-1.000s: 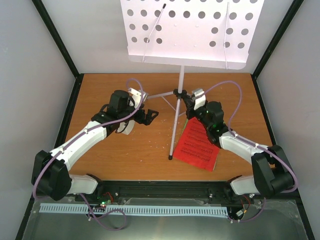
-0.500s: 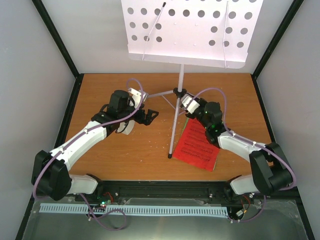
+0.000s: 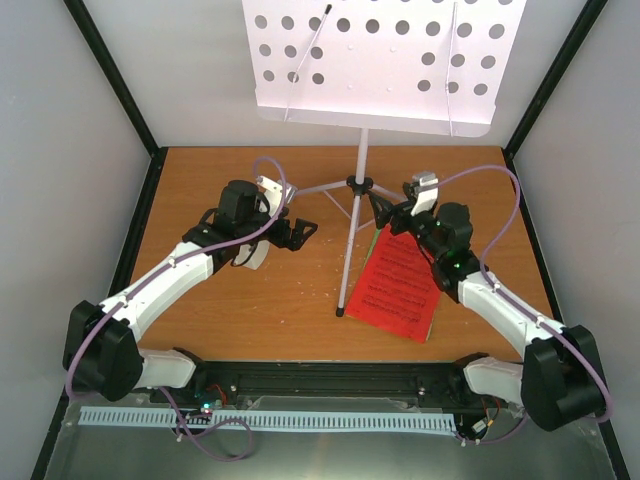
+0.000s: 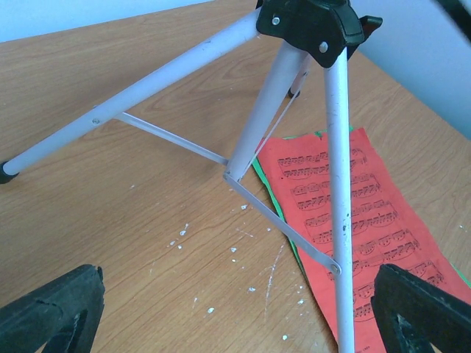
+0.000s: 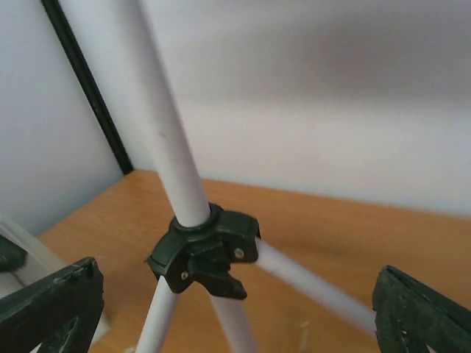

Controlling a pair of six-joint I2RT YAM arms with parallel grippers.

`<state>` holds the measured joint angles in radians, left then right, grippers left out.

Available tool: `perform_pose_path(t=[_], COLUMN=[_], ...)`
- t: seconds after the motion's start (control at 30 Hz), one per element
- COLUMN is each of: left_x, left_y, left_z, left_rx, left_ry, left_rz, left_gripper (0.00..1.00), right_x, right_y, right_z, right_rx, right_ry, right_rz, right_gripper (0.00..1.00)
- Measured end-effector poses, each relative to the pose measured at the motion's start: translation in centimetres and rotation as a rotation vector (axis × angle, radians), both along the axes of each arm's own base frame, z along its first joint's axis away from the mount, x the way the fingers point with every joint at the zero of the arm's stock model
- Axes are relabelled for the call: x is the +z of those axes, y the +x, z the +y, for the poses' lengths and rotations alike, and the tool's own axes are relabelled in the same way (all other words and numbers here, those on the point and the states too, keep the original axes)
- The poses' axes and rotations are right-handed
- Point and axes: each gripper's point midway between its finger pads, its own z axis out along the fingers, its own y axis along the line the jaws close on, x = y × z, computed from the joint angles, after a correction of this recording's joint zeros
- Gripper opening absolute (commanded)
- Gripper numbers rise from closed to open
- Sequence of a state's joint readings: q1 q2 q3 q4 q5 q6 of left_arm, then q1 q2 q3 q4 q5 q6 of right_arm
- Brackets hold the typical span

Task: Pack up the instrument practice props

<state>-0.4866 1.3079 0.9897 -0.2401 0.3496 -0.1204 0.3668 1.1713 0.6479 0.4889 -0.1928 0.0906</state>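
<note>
At the far middle of the table (image 3: 250, 300), directly before the right gripper (image 3: 390, 212): the black hub (image 5: 206, 254) of the music stand (image 3: 375, 65), with the pole rising from it and the silver legs splaying below. Judged step: take hold of the stand at or just above this hub, ready for folding or lifting.

1. Note the right gripper's state: fingers spread wide, one on each side of the hub in the wrist view, touching nothing.
2. Centre the pole between the fingers before closing. Aim just above the hub, on the round tube rather than the angled plastic collar, to limit slipping.
3. Close firmly. Expect a top-heavy load, given the broad perforated desk high above the thin tripod.
4. Hold the left gripper (image 3: 300, 233) in reserve as a second support. Likewise spread and holding nothing; hovers left of the tripod, apart from it, facing the legs.
5. Avoid dragging the near leg (image 3: 346, 262) across the sheet-music pages (image 3: 400, 290), lying flat on the table just beside that leg's foot, red on top, green showing only as a thin edge.

Containers: none visible in any view, so no contents to report and no packing destination to name. No metronome seen either.
</note>
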Motion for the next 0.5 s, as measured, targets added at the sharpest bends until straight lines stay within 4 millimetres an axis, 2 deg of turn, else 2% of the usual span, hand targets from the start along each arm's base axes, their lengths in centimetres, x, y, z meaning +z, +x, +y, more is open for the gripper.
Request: perform_pose_path(t=[0.13,0.3,0.43,0.5], left_x=[-0.1,-0.1,-0.1,-0.1], left_y=[-0.1,-0.2,-0.2,-0.2], left_z=[-0.1,-0.1,-0.1,-0.1], left_rx=[-0.005,-0.011,-0.012,-0.012], left_ry=[-0.002,-0.005,-0.005,-0.004], left_rz=[0.003,0.005,0.006,0.007], left_gripper=[0.99,0.99,0.99,0.99], right_x=[-2.1,-4.5,-4.8,-4.6], right_y=[0.6,0.8,0.9,1.1], right_z=[0.2,1.6,2.1,2.2], right_rx=[0.034,0.059,0.066,0.075], right_ry=[0.285,0.597,0.789,0.861], right_rz=[0.267,0.565,0.692,0.726], right_gripper=[0.92,0.92,0.88,0.82])
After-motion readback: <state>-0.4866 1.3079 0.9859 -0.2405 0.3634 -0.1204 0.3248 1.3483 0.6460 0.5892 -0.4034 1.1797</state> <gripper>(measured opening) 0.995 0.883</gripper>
